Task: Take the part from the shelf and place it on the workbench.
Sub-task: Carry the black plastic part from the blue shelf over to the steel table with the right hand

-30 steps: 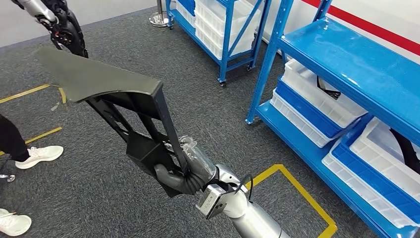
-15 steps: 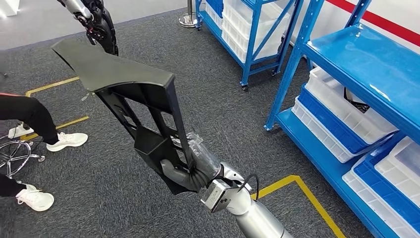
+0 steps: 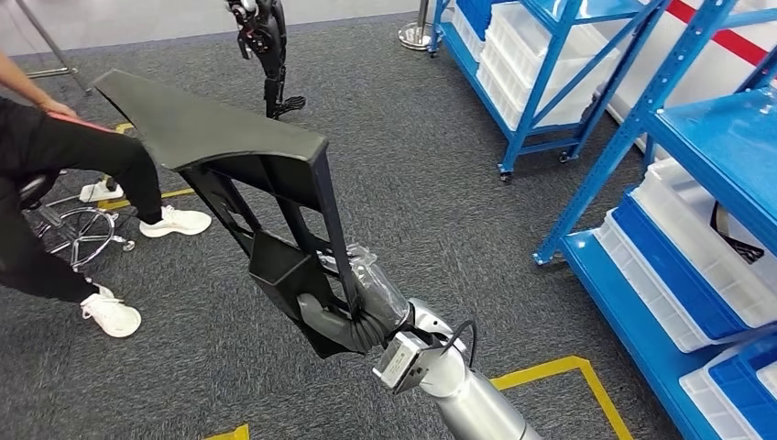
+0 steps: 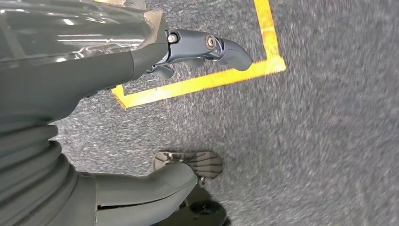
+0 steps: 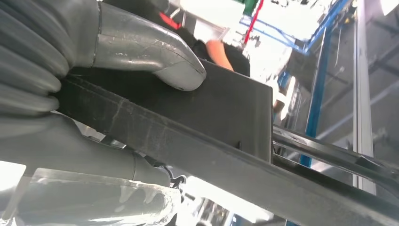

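Right hand grips the large black plastic framed part, held up over grey carpet. Left hand empty, fingers apart. Blue metal shelves hold white plastic bins; one holds something black.

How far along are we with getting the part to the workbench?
Pickup looks done: the right robot hand grips the black part, held above the carpet, away from the blue shelves. The left robot hand holds nothing. Left: reach the workbench and set the part down.
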You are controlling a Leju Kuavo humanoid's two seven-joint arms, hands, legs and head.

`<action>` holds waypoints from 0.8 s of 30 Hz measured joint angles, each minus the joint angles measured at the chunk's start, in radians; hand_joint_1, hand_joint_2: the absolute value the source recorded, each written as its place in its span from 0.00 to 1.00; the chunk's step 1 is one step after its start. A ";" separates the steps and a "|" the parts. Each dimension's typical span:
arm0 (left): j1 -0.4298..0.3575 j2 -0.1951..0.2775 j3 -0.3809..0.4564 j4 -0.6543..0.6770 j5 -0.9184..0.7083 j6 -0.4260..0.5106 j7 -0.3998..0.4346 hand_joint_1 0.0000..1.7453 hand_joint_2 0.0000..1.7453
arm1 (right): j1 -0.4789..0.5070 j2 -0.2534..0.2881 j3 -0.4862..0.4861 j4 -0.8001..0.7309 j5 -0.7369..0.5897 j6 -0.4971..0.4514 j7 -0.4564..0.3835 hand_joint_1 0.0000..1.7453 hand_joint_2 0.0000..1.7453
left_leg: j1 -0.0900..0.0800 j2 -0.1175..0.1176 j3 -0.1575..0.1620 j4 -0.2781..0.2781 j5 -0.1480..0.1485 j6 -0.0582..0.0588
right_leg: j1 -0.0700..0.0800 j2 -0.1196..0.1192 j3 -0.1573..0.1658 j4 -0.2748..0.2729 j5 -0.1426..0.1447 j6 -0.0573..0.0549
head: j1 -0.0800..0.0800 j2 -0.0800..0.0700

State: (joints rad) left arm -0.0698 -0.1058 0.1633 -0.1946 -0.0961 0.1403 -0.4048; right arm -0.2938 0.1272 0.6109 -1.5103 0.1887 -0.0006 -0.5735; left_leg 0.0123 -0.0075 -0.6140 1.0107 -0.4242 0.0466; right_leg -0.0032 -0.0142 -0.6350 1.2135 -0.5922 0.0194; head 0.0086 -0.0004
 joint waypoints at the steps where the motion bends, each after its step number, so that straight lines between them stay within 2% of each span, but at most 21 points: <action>1: 0.000 0.001 0.000 0.000 -0.001 0.005 -0.003 0.00 1.00 | 0.001 -0.002 -0.001 0.000 -0.001 0.000 0.000 1.00 1.00 | 0.000 -0.014 -0.002 0.000 0.001 0.001 | -0.001 0.006 -0.031 0.059 -0.018 0.001 | 0.000 0.000; 2: 0.001 0.001 0.000 0.000 -0.003 0.010 -0.004 0.00 1.00 | 0.002 -0.005 -0.001 0.000 -0.001 -0.001 0.000 1.00 1.00 | 0.000 -0.029 -0.003 0.000 0.001 0.001 | -0.002 0.009 -0.047 0.087 -0.021 0.006 | 0.000 0.000; 3: 0.001 0.001 0.000 0.000 -0.005 0.013 -0.006 0.00 1.00 | 0.002 -0.006 -0.001 0.000 -0.002 -0.002 -0.001 1.00 1.00 | 0.000 -0.043 -0.003 0.001 0.002 0.000 | -0.004 0.011 -0.043 0.072 -0.007 0.015 | 0.000 0.000; 4: 0.002 0.001 0.000 0.000 -0.007 0.015 -0.007 0.00 1.00 | 0.002 -0.007 -0.001 0.000 -0.001 -0.005 -0.002 1.00 1.00 | 0.000 -0.057 -0.002 0.001 0.003 -0.001 | -0.007 0.017 -0.019 0.018 0.021 0.024 | 0.000 0.000; 5: 0.002 0.001 0.000 0.000 -0.009 0.015 -0.008 0.00 1.00 | 0.003 -0.008 -0.001 0.000 0.000 -0.008 -0.004 1.00 1.00 | 0.000 -0.070 -0.002 0.002 0.003 -0.004 | -0.013 0.034 0.015 -0.056 0.052 0.033 | 0.000 0.000; 6: 0.002 0.001 0.000 0.000 -0.010 0.013 -0.009 0.00 1.00 | 0.005 -0.008 -0.001 0.000 0.004 -0.013 -0.007 1.00 1.00 | -0.001 -0.082 -0.003 0.005 0.003 -0.009 | -0.017 0.053 0.045 -0.124 0.078 0.036 | 0.000 0.000; 7: 0.002 0.001 0.000 0.000 -0.012 0.010 -0.011 0.00 1.00 | 0.009 -0.008 -0.001 -0.001 0.010 -0.020 -0.010 1.00 1.00 | -0.002 -0.093 -0.005 0.007 0.003 -0.015 | -0.020 0.069 0.068 -0.173 0.095 0.034 | 0.000 0.000; 8: 0.004 0.002 0.000 0.000 -0.012 0.006 -0.013 0.00 1.00 | 0.016 -0.008 -0.001 -0.004 0.017 -0.026 -0.012 1.00 1.00 | -0.002 -0.102 -0.008 0.007 0.004 -0.022 | -0.019 0.078 0.078 -0.196 0.101 0.028 | -0.001 0.000; 10: 0.014 0.002 0.000 0.000 -0.009 0.002 -0.019 0.00 1.00 | 0.031 -0.007 0.000 -0.011 0.029 -0.034 -0.017 1.00 1.00 | 0.003 -0.116 -0.013 0.004 0.008 -0.037 | -0.017 0.065 0.083 -0.203 0.106 0.010 | -0.001 0.000; 11: 0.019 0.003 0.001 0.001 -0.005 0.003 -0.022 0.00 1.00 | 0.037 -0.006 0.002 -0.014 0.032 -0.035 -0.019 1.00 1.00 | 0.004 -0.107 -0.017 0.008 0.005 -0.042 | -0.018 0.057 0.084 -0.206 0.110 0.003 | -0.001 0.000; 13: 0.024 0.003 0.003 0.001 0.005 0.010 -0.027 0.00 1.00 | 0.041 -0.005 0.007 -0.016 0.032 -0.032 -0.025 1.00 1.00 | 0.005 -0.060 -0.044 0.062 -0.030 -0.049 | -0.021 0.035 0.088 -0.212 0.115 -0.016 | -0.005 0.000; 14: 0.024 0.002 0.005 0.001 0.009 0.014 -0.027 0.00 1.00 | 0.041 -0.004 0.010 -0.015 0.030 -0.030 -0.027 1.00 1.00 | 0.005 -0.030 -0.072 0.117 -0.061 -0.052 | -0.017 0.023 0.088 -0.213 0.115 -0.022 | -0.007 0.000; 15: 0.023 0.002 0.007 0.001 0.011 0.015 -0.028 0.00 1.00 | 0.041 -0.004 0.012 -0.014 0.027 -0.029 -0.030 1.00 1.00 | 0.006 -0.013 -0.104 0.183 -0.092 -0.055 | -0.013 0.010 0.088 -0.213 0.114 -0.028 | -0.009 0.000; 16: 0.024 0.002 0.009 0.001 0.013 0.016 -0.028 0.00 1.00 | 0.041 -0.004 0.015 -0.012 0.025 -0.028 -0.032 1.00 1.00 | 0.008 -0.005 -0.132 0.239 -0.113 -0.058 | -0.009 -0.004 0.088 -0.213 0.113 -0.030 | -0.009 0.000; 17: 0.025 0.002 0.011 0.001 0.013 0.016 -0.028 0.00 1.00 | 0.041 -0.005 0.018 -0.010 0.023 -0.028 -0.033 1.00 1.00 | 0.009 -0.001 -0.148 0.271 -0.120 -0.060 | -0.006 -0.017 0.088 -0.213 0.112 -0.032 | -0.009 0.000; 18: 0.027 0.003 0.013 0.001 0.013 0.016 -0.027 0.00 1.00 | 0.041 -0.005 0.020 -0.009 0.021 -0.028 -0.034 1.00 1.00 | 0.010 0.004 -0.144 0.265 -0.108 -0.060 | -0.005 -0.030 0.088 -0.213 0.111 -0.032 | -0.009 0.000; 19: 0.029 0.005 0.015 0.001 0.013 0.016 -0.027 0.00 1.00 | 0.041 -0.005 0.023 -0.008 0.020 -0.028 -0.035 1.00 1.00 | 0.011 0.010 -0.121 0.224 -0.084 -0.060 | -0.004 -0.041 0.088 -0.212 0.110 -0.032 | -0.009 0.000; 21: 0.029 0.007 0.017 0.000 0.013 0.016 -0.027 0.00 1.00 | 0.040 -0.004 0.027 -0.008 0.018 -0.028 -0.035 1.00 1.00 | 0.008 0.049 -0.046 0.097 -0.035 -0.055 | 0.002 -0.059 0.091 -0.211 0.106 -0.028 | -0.010 0.000; 22: 0.027 0.008 0.019 0.000 0.013 0.016 -0.028 0.00 1.00 | 0.039 -0.004 0.028 -0.008 0.018 -0.028 -0.036 1.00 1.00 | 0.005 0.065 -0.018 0.050 -0.023 -0.049 | 0.005 -0.068 0.093 -0.211 0.103 -0.023 | -0.007 0.000; 23: 0.026 0.009 0.021 0.000 0.013 0.016 -0.028 0.00 1.00 | 0.039 -0.005 0.029 -0.008 0.018 -0.028 -0.036 1.00 1.00 | 0.001 0.076 -0.004 0.025 -0.019 -0.043 | 0.009 -0.076 0.095 -0.211 0.101 -0.018 | -0.006 0.000; 24: 0.025 0.009 0.023 0.000 0.013 0.016 -0.028 0.00 1.00 | 0.039 -0.004 0.030 -0.008 0.018 -0.028 -0.037 1.00 1.00 | -0.003 0.073 -0.003 0.019 -0.021 -0.036 | 0.011 -0.084 0.096 -0.211 0.099 -0.013 | -0.004 0.000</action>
State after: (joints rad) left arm -0.0451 -0.0965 0.1865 -0.1944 -0.0827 0.1561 -0.4328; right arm -0.2552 0.1227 0.6410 -1.5179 0.2064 -0.0282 -0.6102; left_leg 0.0094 0.0656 -0.6165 1.0293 -0.4447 0.0106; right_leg 0.0075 -0.0986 -0.5388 1.0023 -0.4933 0.0060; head 0.0050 -0.0004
